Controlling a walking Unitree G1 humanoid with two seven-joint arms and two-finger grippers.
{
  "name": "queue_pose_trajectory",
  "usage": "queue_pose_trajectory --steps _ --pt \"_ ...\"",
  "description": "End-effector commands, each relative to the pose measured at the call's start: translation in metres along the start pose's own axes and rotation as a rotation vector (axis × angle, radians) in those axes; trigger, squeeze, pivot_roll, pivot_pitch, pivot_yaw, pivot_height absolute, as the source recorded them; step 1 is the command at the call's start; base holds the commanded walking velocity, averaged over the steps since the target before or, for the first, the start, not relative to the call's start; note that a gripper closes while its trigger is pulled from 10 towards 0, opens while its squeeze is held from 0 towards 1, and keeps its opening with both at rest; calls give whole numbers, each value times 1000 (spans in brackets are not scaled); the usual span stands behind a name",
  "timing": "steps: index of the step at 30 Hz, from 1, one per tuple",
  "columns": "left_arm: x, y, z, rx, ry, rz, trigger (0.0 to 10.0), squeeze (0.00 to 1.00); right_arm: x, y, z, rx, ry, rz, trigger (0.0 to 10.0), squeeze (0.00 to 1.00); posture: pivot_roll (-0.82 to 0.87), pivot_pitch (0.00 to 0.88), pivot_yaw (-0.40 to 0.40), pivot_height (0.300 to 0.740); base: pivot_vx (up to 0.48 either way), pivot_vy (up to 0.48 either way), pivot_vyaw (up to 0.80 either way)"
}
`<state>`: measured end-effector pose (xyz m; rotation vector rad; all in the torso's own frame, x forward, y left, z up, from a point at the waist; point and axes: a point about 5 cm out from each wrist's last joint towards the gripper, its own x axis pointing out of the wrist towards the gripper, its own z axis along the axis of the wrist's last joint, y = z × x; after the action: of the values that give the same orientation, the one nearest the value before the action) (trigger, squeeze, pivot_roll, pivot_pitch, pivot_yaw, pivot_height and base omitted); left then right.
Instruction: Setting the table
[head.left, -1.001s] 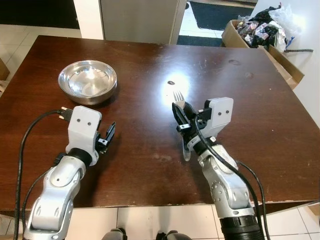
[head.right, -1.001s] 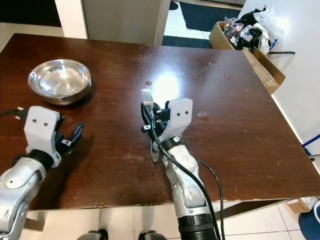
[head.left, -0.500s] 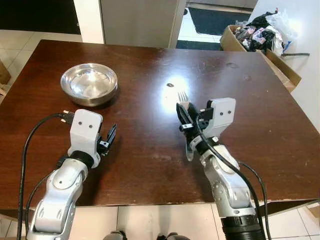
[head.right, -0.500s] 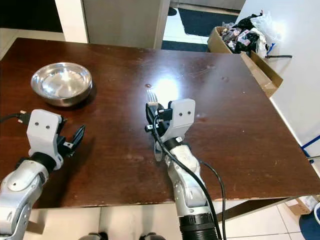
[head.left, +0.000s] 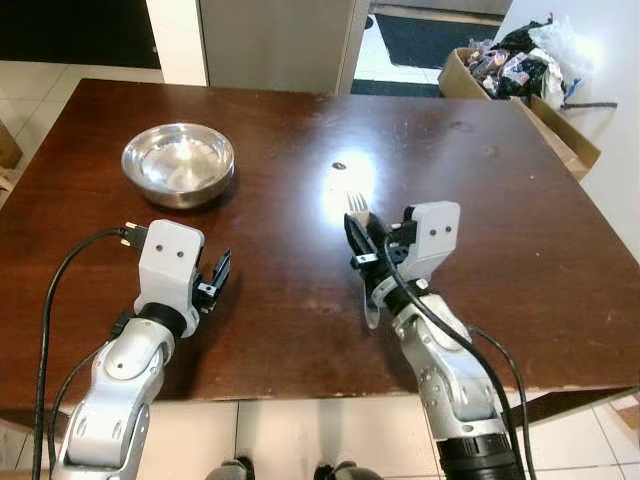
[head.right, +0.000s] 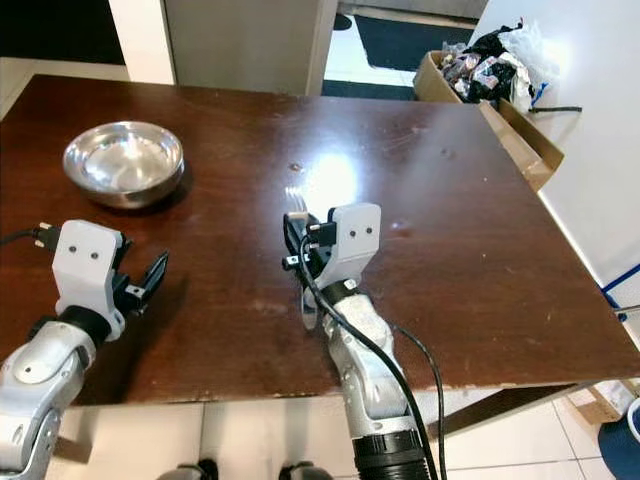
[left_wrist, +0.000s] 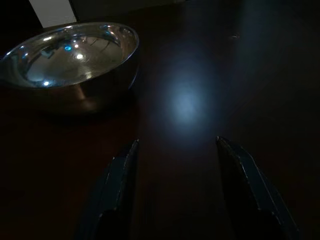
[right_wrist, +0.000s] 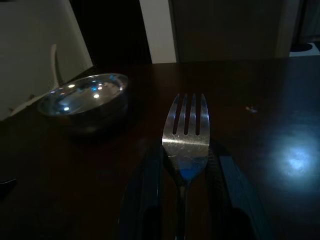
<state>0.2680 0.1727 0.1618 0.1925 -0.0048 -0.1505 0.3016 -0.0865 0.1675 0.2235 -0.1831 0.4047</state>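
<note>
**Fork in hand, placement beside bowl pending**

Fork (right_wrist: 185, 134): clamped between the 2 black fingers of the right gripper (head.left: 360, 243), tines clear of the fingertips and pointing toward 12 o'clock, handle running back under the wrist. It sits above the dark wooden table (head.left: 500, 220), near the table's middle, just short of the bright glare patch. Whether the handle end touches the wood, I cannot tell.

Steel bowl (head.left: 178, 165): upright, apparently empty, at about 10 o'clock from the fork, well apart from it.

Left gripper (head.left: 214, 278): fingers spread, nothing between them, low over the table at 6 o'clock from the bowl.

Judgement: step in hand is carrying the fork to a setting position by the bowl. To do it well:
1. Keep the clamp firm until the fork lies flat.
2. Travel toward 10 o'clock, stopping just beside the bowl's rim, not touching.
3. Lower with tines level; a tilted release risks sliding on polished wood.
4. Keep the right arm clear of the left gripper.
</note>
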Motion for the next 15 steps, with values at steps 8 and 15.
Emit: queue_pose_trajectory --steps 8,15 --pt "-1 2 -4 13 19 1 10000 0 -1 -1 -6 27 25 -3 10000 0 25 27 -4 740 -330 0 0" --pt "-1 2 -3 15 16 -3 10000 0 -2 -1 -9 34 31 -5 10000 0 26 26 2 740 -321 0 0"
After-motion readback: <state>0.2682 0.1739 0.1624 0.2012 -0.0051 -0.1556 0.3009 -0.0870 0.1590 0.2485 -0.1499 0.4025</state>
